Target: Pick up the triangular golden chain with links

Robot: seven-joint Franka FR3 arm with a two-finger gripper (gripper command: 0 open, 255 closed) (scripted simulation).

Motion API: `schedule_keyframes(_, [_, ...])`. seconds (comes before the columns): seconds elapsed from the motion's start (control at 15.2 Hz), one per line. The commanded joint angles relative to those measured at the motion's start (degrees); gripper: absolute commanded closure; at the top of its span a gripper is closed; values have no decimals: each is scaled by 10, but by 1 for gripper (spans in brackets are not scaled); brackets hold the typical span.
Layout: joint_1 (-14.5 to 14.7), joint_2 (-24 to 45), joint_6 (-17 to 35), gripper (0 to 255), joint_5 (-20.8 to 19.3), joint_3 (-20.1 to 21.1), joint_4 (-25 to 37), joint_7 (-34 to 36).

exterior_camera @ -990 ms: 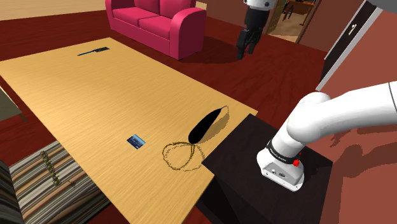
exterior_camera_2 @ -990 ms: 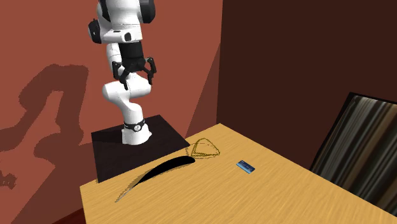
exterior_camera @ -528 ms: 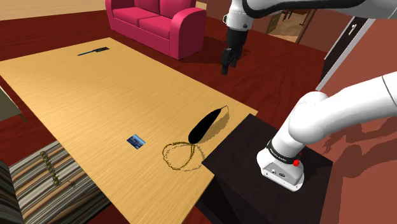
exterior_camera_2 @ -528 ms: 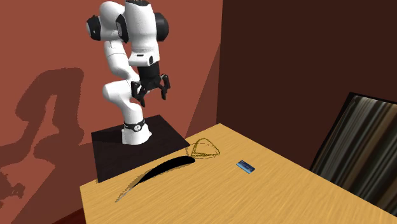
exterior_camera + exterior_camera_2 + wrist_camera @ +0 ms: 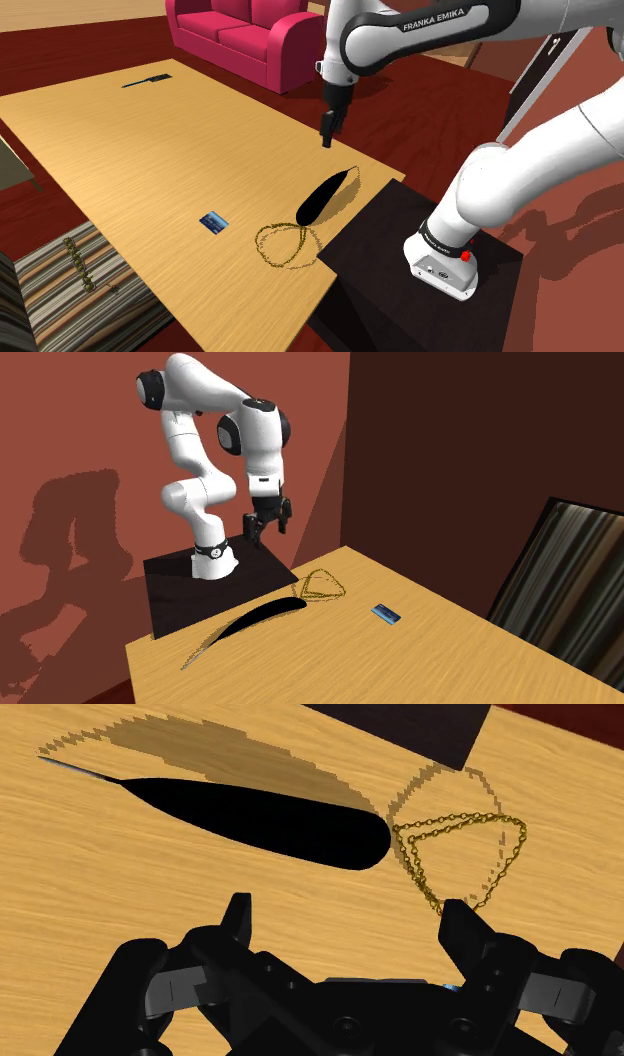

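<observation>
The golden chain (image 5: 284, 245) lies flat on the wooden table (image 5: 150, 140) as a loose triangular loop of links, close to the edge beside the stand. It also shows as the chain (image 5: 322, 589) in the second exterior view and the chain (image 5: 455, 822) in the wrist view. My gripper (image 5: 327, 130) hangs well above the table, over a spot beside the blunt end of a black leaf-shaped object (image 5: 322, 197). In the wrist view the gripper (image 5: 350, 919) is open with nothing between its fingers. The chain lies beyond one fingertip (image 5: 462, 922), untouched.
The black leaf-shaped object (image 5: 270, 819) lies right beside the chain. A small blue card (image 5: 213, 222) sits a little further along the table. A dark tool (image 5: 146, 82) lies at the far end. The black stand (image 5: 400, 250) adjoins the table; a pink sofa (image 5: 250, 35) stands behind.
The arm has swung down and toward the shoulder view's left, bringing the gripper from high above the floor to over the table's edge. The chain has not moved.
</observation>
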Motion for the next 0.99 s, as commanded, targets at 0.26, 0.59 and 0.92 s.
schedule_keyframes(0.26, [33,98,96,0,13,28,-7,-22])
schedule_keyframes(0.59, [57,190,167,0,15,53,4,-37])
schedule_keyframes(0.92, [80,286,230,0,7,76,29,-46])
